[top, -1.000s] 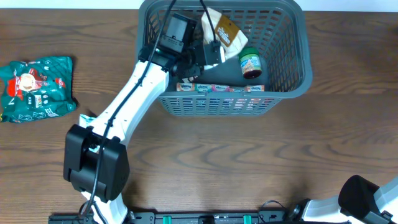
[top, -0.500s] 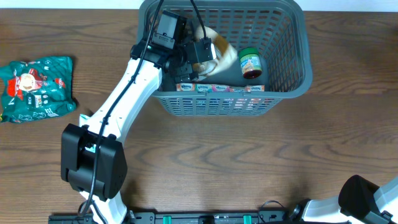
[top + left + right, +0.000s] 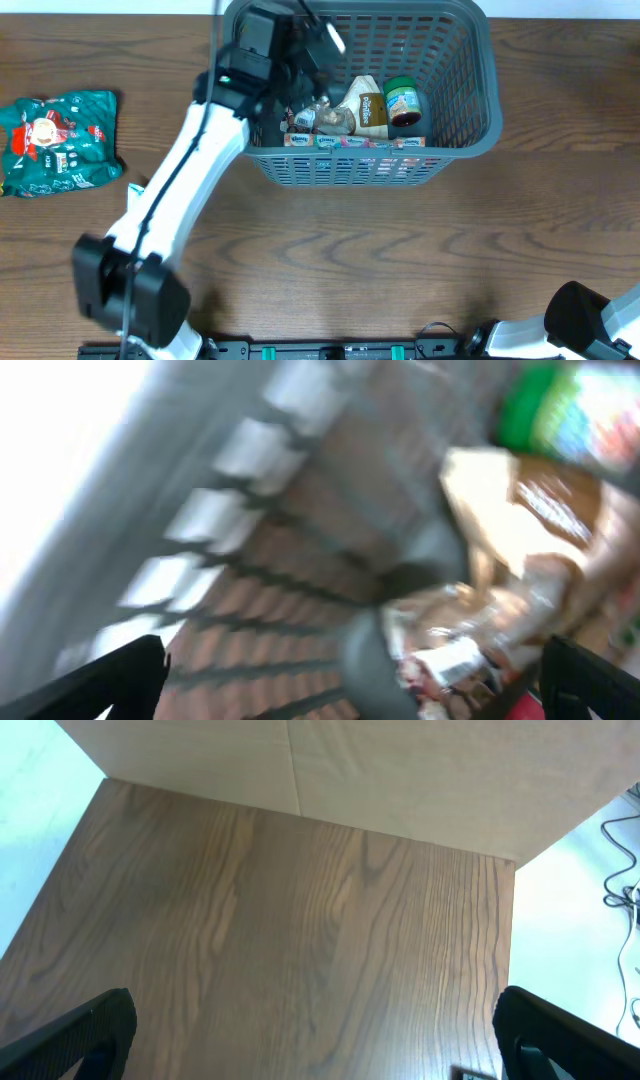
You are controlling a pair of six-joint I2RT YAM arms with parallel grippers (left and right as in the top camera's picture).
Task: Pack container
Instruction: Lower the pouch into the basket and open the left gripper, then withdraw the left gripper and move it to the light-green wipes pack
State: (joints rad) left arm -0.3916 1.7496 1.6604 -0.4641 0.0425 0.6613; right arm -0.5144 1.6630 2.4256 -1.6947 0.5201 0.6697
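Observation:
The container, a big dark grey lattice basket, stands at the table's far middle. Inside lie a tan and brown pouch, a green-lidded jar and a pink carton along the near wall. My left gripper hangs open over the basket's left half, above and left of the pouch, holding nothing. The blurred left wrist view shows the pouch, the jar and the lattice wall beyond my open left gripper. My right gripper is open over bare table.
A green snack bag lies at the table's left edge. The right arm's elbow sits at the near right corner. In the right wrist view, the wooden table ends at a pale wall.
My left gripper opened and let go of the tan pouch, which dropped to the basket floor beside the jar. The left arm then moved slightly to the left.

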